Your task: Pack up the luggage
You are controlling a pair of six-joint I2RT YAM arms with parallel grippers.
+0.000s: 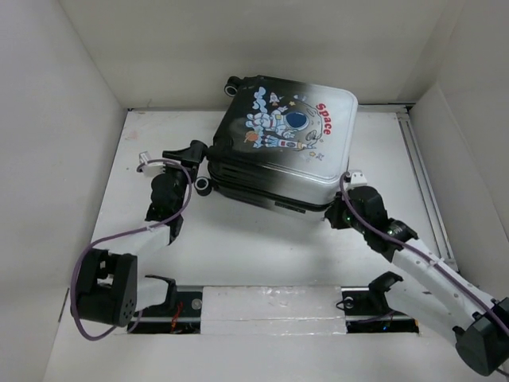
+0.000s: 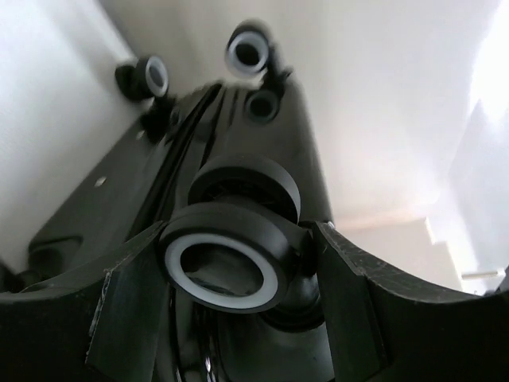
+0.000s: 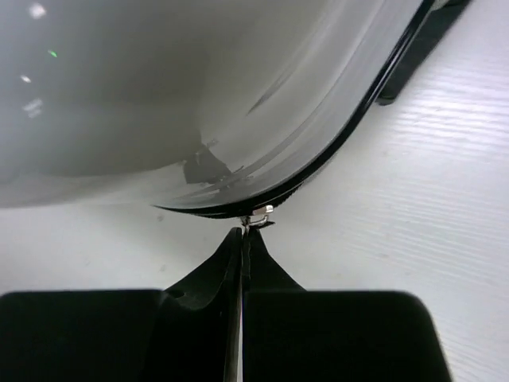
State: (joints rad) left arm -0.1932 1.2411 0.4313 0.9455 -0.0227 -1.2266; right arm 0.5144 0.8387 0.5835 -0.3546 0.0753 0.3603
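- Two arms reach to one suitcase [image 1: 278, 143]. It lies flat and closed on the table [image 1: 262, 247], toward the back, with the astronaut print facing up.
- The inside is hidden because the shell halves are together.
- In the top view the right arm's fingertips are hard to make out against the near right corner of the suitcase.
- The right wrist view shows only a pale curved corner of shell and the dark zip seam. The rest is cut off.
- The left wrist view is dark. The far wheels [image 2: 250, 49] are blurred.
- Left gripper [image 2: 240, 229]: the fingers [image 2: 127, 310] are spread wide, one on each side of a near-corner wheel [image 2: 227, 267] at the suitcase's left end.
- One finger looks to be touching the tyre, while the other side is in shadow. I cannot tell whether the wheel is clamped or only straddled.
- Right gripper [image 3: 242, 235]: the fingers are pressed together with no gap. Their tips pinch a small metal zipper pull [image 3: 260, 213] on the seam at the corner.
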